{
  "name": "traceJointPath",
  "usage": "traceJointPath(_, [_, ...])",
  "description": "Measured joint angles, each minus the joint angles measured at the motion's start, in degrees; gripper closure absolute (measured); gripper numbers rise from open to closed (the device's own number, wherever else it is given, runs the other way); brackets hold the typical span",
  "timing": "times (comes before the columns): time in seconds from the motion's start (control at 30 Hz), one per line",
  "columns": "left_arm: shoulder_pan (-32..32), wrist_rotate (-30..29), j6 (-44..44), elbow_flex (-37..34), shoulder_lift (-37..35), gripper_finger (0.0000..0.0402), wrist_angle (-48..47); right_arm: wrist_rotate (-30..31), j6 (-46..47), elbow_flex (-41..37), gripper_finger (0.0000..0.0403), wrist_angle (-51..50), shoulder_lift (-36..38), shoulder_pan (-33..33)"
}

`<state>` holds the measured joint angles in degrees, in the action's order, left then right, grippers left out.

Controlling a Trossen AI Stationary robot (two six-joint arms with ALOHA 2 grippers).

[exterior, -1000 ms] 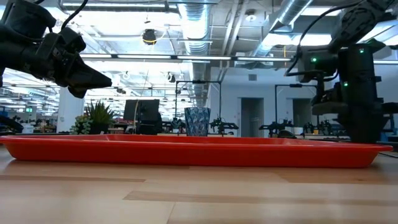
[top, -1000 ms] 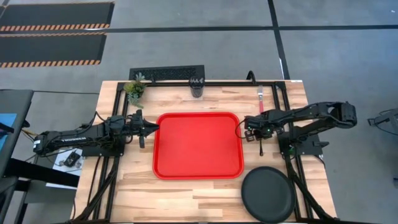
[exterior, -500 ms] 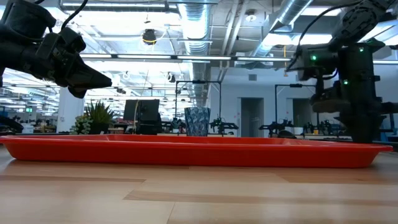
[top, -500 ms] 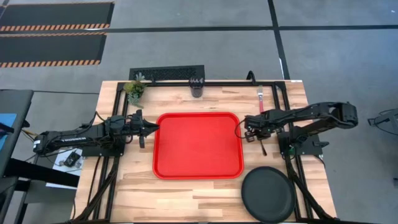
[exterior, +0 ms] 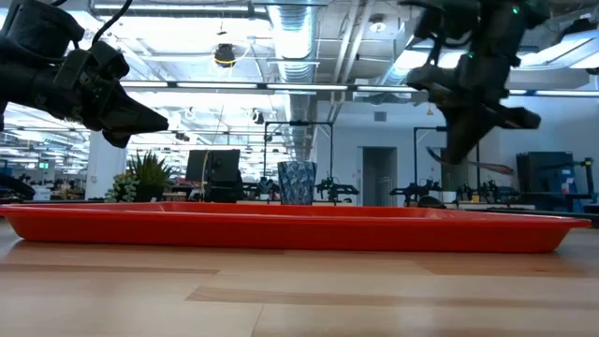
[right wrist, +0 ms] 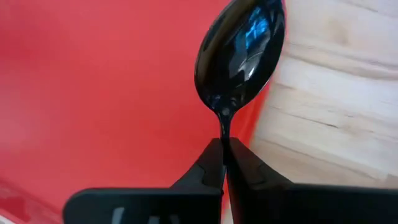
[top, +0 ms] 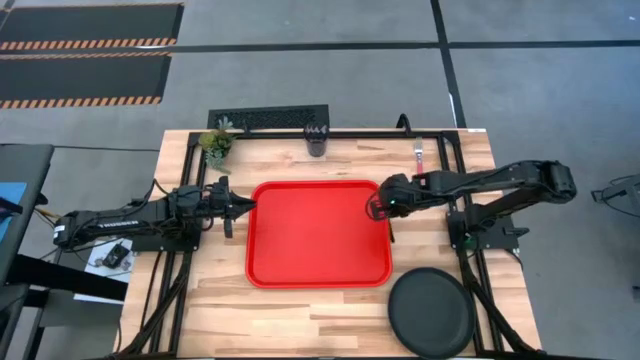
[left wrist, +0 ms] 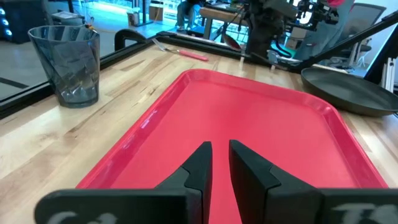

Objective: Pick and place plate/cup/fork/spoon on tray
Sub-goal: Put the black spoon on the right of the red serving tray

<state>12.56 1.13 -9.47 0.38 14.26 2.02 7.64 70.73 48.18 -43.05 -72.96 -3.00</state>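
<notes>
My right gripper (top: 378,208) hangs over the right rim of the red tray (top: 318,232) and is shut on the black spoon (right wrist: 241,50), which also shows in the low view (exterior: 487,168). My left gripper (top: 247,203) waits slightly open at the tray's left rim, empty; it also shows in its wrist view (left wrist: 221,163). The cup (top: 317,140) stands upright behind the tray. The fork (top: 419,160) lies flat at the far right. The black plate (top: 430,312) lies flat at the near right. My right gripper pinches the spoon's thin neck (right wrist: 224,129), just behind the bowl, between its two fingertips (right wrist: 212,163). The bowl sticks out beyond the fingertips; the fingers hide the handle in the wrist view. The fingers come from above. The spoon is lifted clear over the tray's right rim.
A small potted plant (top: 215,143) stands at the far left of the table. Black frame rails (top: 440,150) run along the far and side edges. The tray's inside (left wrist: 249,130) is bare red.
My right gripper has gone up and toward the table's left, from the wood beside the tray to above the tray's right rim. The spoon, which lay on the table, is now lifted clear in its fingers.
</notes>
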Motion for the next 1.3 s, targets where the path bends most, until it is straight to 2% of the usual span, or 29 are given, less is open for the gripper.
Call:
traceJointPath(0.2, [0.02, 0.00, 0.00, -0.02, 0.00, 0.0359, -0.01, 0.00, 1.71, 5.85, 0.0388, 0.04, -10.95, 1.29])
traceJointPath(0.37, [0.01, 0.00, -0.15, -0.01, 0.00, 0.0359, -0.01, -3.53, 1.01, 10.46, 0.0388, -1.13, -21.20, -1.29])
traceJointPath(0.53, [0.02, 0.00, -0.24, 0.00, 0.00, 0.0359, -0.02, -6.51, 0.84, 13.42, 0.0388, -3.78, -27.20, -4.10])
traceJointPath(0.73, [0.01, 0.00, -0.28, 0.00, -0.01, 0.0359, -0.02, -8.19, 1.23, 14.41, 0.0387, -4.49, -29.73, -5.52])
traceJointPath(1.13, [0.00, 0.01, -0.58, 0.00, -0.02, 0.0359, -0.02, -7.59, 2.78, 14.41, 0.0386, -6.46, -30.43, -6.14])
traceJointPath(1.3, [0.01, 0.00, -0.78, -0.01, -0.02, 0.0359, -0.02, -7.55, 2.81, 14.41, 0.0372, -6.20, -30.45, -6.20])
